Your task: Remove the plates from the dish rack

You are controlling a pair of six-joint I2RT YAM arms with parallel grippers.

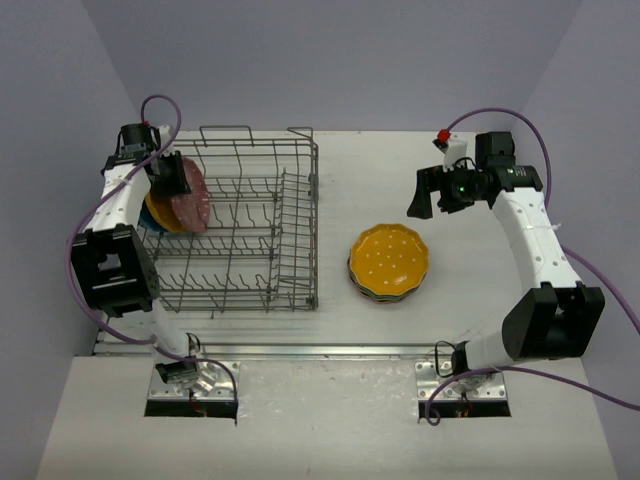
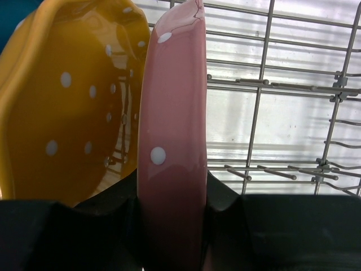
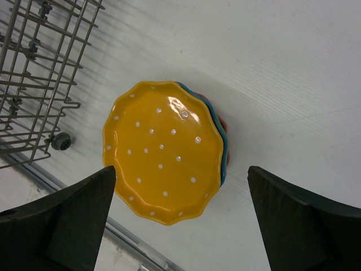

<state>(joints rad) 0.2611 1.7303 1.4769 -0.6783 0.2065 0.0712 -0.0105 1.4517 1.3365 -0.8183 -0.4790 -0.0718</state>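
Note:
The grey wire dish rack (image 1: pixel 250 235) stands on the left of the table. At its left end a pink-red dotted plate (image 1: pixel 192 198) stands on edge, with my left gripper (image 1: pixel 172 180) shut on its rim. The left wrist view shows that plate (image 2: pixel 172 135) clamped between the black fingers (image 2: pixel 225 197), beside an orange-yellow plate (image 2: pixel 67 101) still in the rack. A stack of plates topped by an orange-yellow one (image 1: pixel 390 258) lies flat to the right of the rack. My right gripper (image 1: pixel 430 195) hovers open above that stack (image 3: pixel 163 147), holding nothing.
Rack wires and tines (image 2: pixel 259 84) fill the space right of the held plate. The rack's corner (image 3: pixel 39 68) shows at the upper left of the right wrist view. A metal strip (image 1: pixel 300 350) runs along the table's near edge.

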